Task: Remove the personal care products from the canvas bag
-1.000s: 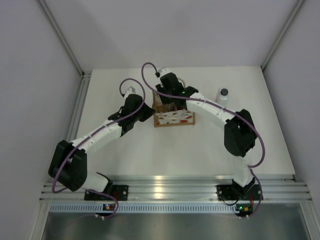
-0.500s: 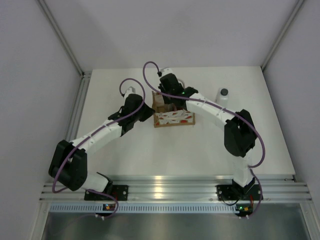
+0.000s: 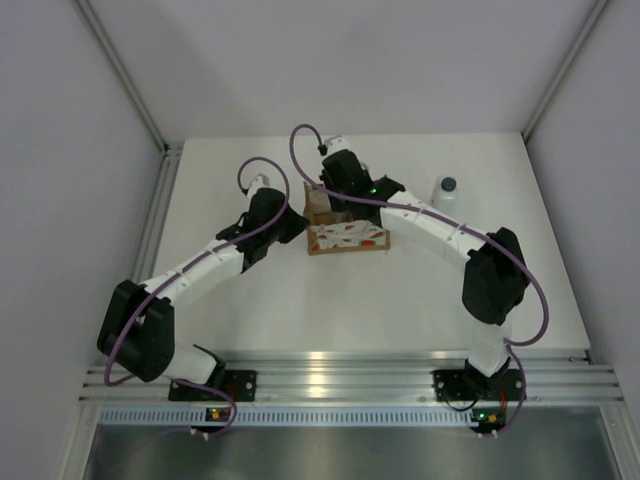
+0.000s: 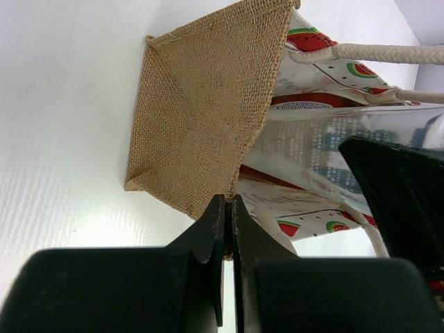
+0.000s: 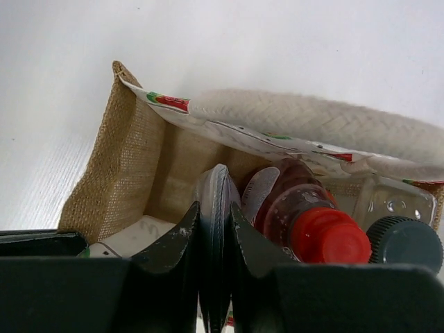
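Observation:
The canvas bag (image 3: 347, 238) stands mid-table, tan with a white panel printed in red. My left gripper (image 4: 229, 208) is shut on the burlap seam at the canvas bag's (image 4: 208, 104) left end. My right gripper (image 5: 215, 208) reaches into the bag from above and is shut on the thin ribbed top of a clear tapered bottle (image 5: 217, 182). Beside it inside the bag lie a red bottle (image 5: 305, 208) and a pale bottle with a dark grey cap (image 5: 404, 243). A white bottle with a dark round cap (image 3: 446, 191) stands upright on the table, right of the bag.
A white looped handle (image 5: 312, 118) lies across the bag's far rim, above the bottles. The right arm's forearm (image 3: 430, 225) stretches between the bag and the standing white bottle. Walls close in the table at the back and on both sides.
My right gripper has closed on the clear bottle inside the bag, and the right arm's elbow has swung to the right. The left arm has not moved.

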Motion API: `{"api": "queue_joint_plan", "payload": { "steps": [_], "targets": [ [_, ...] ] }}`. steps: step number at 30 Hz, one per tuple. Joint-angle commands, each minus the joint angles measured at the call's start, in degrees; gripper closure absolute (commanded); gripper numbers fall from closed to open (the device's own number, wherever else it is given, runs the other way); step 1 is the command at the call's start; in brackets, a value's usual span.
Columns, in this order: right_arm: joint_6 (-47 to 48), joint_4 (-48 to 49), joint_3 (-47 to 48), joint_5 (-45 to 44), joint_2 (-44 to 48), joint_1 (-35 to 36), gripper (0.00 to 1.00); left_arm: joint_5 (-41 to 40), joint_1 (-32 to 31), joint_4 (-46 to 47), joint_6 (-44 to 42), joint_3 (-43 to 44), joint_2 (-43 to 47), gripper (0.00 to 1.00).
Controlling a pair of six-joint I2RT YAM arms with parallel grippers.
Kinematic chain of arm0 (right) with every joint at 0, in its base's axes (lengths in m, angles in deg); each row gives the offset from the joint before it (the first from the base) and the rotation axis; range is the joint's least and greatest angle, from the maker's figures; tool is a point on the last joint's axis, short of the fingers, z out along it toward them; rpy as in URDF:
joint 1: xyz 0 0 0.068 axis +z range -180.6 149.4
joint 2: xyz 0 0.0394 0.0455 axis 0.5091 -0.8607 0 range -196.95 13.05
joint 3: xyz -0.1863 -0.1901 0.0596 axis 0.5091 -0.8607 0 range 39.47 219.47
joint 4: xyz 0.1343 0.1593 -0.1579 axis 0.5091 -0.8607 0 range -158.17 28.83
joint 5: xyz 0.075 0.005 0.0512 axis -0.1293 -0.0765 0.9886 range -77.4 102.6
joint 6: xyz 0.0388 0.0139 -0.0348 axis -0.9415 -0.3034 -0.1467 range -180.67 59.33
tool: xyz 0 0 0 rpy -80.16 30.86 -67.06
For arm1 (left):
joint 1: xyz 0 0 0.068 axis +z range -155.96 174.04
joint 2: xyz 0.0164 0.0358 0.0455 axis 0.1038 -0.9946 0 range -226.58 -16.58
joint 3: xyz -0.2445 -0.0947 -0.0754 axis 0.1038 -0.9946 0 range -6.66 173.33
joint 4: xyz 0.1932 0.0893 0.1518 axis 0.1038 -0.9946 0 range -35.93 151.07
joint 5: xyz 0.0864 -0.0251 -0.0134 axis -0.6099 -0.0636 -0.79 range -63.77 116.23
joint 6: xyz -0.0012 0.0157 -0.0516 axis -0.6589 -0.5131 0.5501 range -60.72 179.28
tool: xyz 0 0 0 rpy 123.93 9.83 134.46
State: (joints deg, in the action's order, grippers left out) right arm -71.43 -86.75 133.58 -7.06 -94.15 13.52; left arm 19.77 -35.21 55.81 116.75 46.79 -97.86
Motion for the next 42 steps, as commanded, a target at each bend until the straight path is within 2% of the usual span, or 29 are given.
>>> {"api": "queue_joint_plan", "payload": {
  "steps": [1,16,42],
  "targets": [
    [-0.5,3.1,0.4,-1.7,5.6,1.1,1.00,-2.1,0.3,-0.5,0.6,0.1,1.3,1.00],
    [2.4,1.0,1.5,-0.3,12.3,3.0,1.00,-1.5,0.3,-0.5,0.4,0.1,0.4,1.00],
    [6.8,-5.2,8.4,-3.4,20.8,2.8,1.00,-1.4,0.3,-0.6,0.6,-0.4,0.7,1.00]
  ]
}}
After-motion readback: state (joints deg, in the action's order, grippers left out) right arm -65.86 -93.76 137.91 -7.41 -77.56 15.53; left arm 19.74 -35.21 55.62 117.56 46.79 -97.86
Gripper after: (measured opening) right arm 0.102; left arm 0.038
